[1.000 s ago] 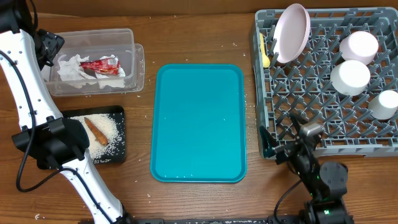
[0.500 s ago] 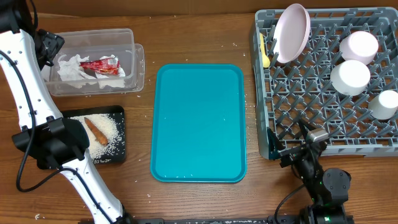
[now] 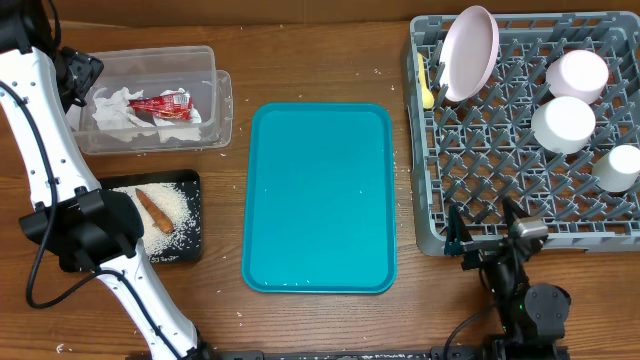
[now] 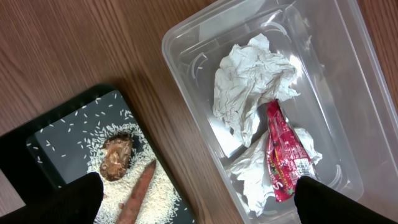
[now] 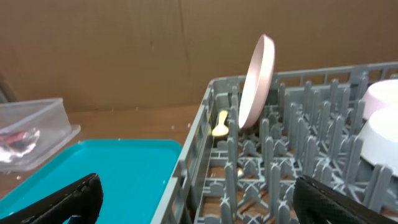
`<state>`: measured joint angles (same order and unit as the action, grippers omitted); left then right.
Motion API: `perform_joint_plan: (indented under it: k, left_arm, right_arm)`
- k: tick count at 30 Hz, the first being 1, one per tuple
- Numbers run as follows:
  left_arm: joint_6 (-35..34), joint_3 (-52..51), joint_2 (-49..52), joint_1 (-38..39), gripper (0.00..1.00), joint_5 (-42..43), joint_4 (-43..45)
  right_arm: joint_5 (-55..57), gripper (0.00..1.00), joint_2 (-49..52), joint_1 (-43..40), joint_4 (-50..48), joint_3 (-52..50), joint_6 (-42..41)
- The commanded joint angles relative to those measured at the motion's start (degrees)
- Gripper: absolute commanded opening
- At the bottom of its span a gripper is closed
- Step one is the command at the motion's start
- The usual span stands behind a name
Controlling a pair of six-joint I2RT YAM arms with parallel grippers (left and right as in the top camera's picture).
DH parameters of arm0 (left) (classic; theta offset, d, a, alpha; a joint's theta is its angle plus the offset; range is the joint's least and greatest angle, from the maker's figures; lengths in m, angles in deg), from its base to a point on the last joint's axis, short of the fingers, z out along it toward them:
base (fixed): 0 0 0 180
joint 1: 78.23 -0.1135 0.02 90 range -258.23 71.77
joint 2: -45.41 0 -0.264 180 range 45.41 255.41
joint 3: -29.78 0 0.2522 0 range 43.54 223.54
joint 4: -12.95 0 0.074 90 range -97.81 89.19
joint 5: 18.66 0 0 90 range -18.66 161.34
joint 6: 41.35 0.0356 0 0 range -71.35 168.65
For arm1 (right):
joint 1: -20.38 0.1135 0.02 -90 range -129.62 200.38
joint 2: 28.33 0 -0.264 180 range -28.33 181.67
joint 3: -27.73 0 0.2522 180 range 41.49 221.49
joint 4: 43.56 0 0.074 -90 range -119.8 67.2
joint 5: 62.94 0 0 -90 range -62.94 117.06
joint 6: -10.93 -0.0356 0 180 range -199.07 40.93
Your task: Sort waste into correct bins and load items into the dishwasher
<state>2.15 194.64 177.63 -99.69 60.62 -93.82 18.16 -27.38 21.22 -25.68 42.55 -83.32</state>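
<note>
The clear tub [image 3: 215,120] holds white napkins [image 4: 255,81] and a red wrapper [image 4: 283,155]. The black tray [image 3: 190,245] holds rice [image 3: 175,210], a brown stick [image 4: 140,193] and a brown lump [image 4: 116,157]. The grey rack [image 3: 500,170] holds an upright pink plate [image 3: 470,52], a yellow spoon [image 3: 427,92], two bowls [image 3: 578,73] [image 3: 563,123] and a cup [image 3: 622,166]. My left gripper [image 4: 196,208] is open and empty, high above the gap between tub and tray. My right gripper [image 3: 487,240] is open and empty at the rack's front left corner.
A large teal tray [image 3: 320,200] lies on the wooden table between the bins and the rack, with nothing on it. A few rice grains are scattered on the wood. The left arm [image 3: 45,150] spans the table's left side.
My right gripper has moved a little to the right along the rack's front edge. The left arm and all objects are unchanged.
</note>
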Motion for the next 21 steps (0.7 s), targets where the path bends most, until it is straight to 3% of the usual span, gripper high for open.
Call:
perform_joint_plan:
  k: [1,21]
  left_arm:
    - [0.22,0.0,-0.22,0.26,1.0,0.02,0.09]
    - [0.22,0.0,-0.22,0.26,1.0,0.02,0.09]
  right_arm:
    - [1.62,1.0,-0.83,-0.15,0.0,-0.59,0.22]
    - [4.59,1.0,-0.83,0.26,0.31,-0.59,0.2]
